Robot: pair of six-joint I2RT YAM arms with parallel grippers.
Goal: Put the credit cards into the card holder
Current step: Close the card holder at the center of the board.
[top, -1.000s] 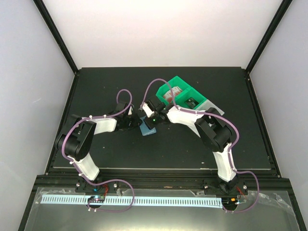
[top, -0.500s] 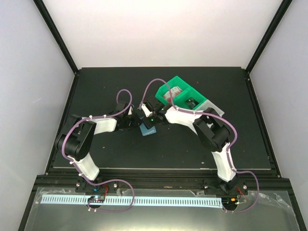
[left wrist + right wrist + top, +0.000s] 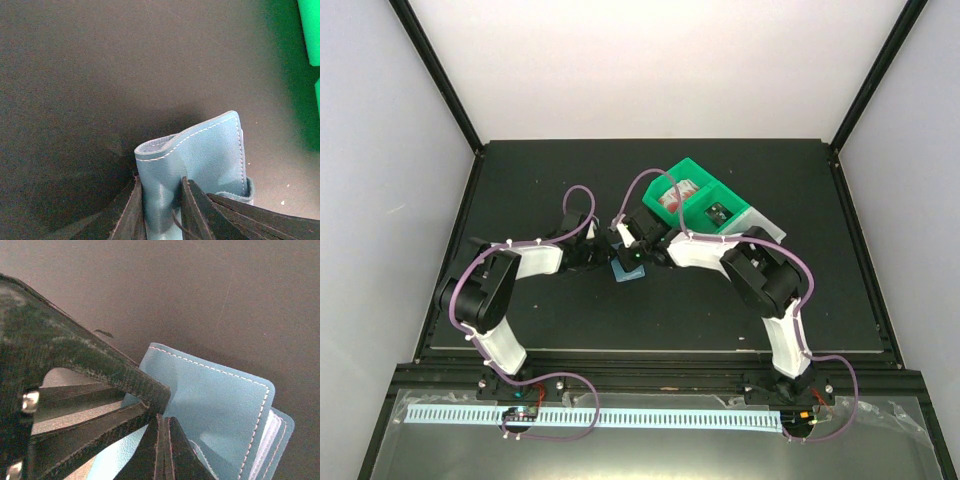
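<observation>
- The left tool (image 3: 161,189) is clamped on a flap of the card holder (image 3: 200,150), which rises bent from the counter (image 3: 720,310) at its middle. The leather-like flap looks soft, so I judge it could slide out of the pinch or fold over, closing the pockets just as a card is pushed in.
- The right tool (image 3: 162,426) sits against the holder's upper flap with its jaws pressed together and no gap showing. I cannot tell whether a thin card or a pocket edge is pinched there. If it is a card, a slightly wrong angle would likely jam it on a stitched edge rather than enter a slot.
- The two tools work almost touching, so a sideways correction by either risks a knock that tugs the holder from the other.
- No credit cards are plainly seen. The pale layered edges at the holder's far corner may be pockets or cards, and loose ones could spill if the holder tips.
- Beyond, the green bin (image 3: 692,195) stands just behind the right arm, where a lifting wrist could bump it.
</observation>
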